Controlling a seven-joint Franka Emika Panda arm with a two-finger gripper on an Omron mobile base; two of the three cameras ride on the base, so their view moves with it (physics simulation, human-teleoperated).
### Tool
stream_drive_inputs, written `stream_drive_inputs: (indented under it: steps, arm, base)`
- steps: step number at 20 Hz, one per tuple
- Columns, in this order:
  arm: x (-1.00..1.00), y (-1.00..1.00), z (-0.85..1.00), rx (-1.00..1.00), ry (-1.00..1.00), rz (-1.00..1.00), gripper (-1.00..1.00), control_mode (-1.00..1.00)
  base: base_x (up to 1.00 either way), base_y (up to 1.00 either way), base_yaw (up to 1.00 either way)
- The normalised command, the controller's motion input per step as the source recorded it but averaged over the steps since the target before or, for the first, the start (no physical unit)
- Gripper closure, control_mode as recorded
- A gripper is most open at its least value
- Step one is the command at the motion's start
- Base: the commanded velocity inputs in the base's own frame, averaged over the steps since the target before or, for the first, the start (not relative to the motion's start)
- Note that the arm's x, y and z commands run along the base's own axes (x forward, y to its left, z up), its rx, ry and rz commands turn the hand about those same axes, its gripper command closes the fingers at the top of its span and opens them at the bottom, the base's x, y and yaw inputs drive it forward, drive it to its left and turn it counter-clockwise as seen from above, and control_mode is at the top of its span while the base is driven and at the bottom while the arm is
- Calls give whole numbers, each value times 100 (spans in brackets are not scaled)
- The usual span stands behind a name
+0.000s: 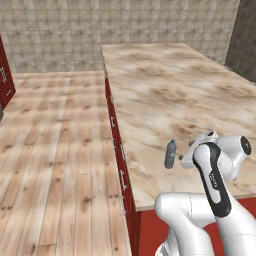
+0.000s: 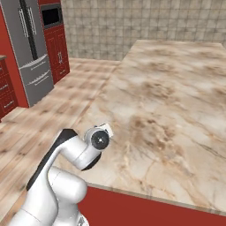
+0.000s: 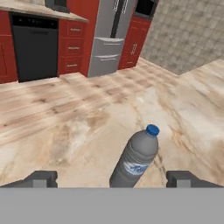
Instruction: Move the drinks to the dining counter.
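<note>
Water bottle point(image 3: 136, 158) upright on dining worktop point(image 1: 170, 95), near its floor-side edge; fingers point(image 3: 40, 178) spread wide either side, gripping nothing, gripper point(image 3: 111, 179) just behind bottle; likely light, thin plastic, smooth, may dent or tip; best hold mid-body below shoulder, around label, not blue cap.

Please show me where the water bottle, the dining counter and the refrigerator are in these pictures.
water bottle point(image 3: 134, 159): hand view, on its grey body above the label.
dining counter point(image 1: 170, 95): left base view, on a bare part of the marbled top.
refrigerator point(image 2: 33, 53): right base view, on its grey door.
</note>
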Motion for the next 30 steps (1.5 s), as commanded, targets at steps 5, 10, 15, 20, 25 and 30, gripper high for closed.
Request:
stream_drive_inputs:
  steps: [5, 10, 15, 20, 25, 30]
  arm:
    - [-58, 0, 23, 0, -13, 5, -100, -100]
    - [-48, 0, 25, 0, -18, 1, -100, -100]
    - [-14, 0, 8, 0, -8, 0, -100, 100]
    - [0, 0, 0, 0, 0, 0, -100, 100]
    - [0, 0, 0, 0, 0, 0, -100, 100]
    - [0, 0, 0, 0, 0, 0, -100, 100]
  base:
    - [0, 0, 0]
    - [0, 0, 0]
    - [0, 0, 0]
    - [-9, 0, 1]
    - [-82, 0, 4]
    - [-100, 0, 3]
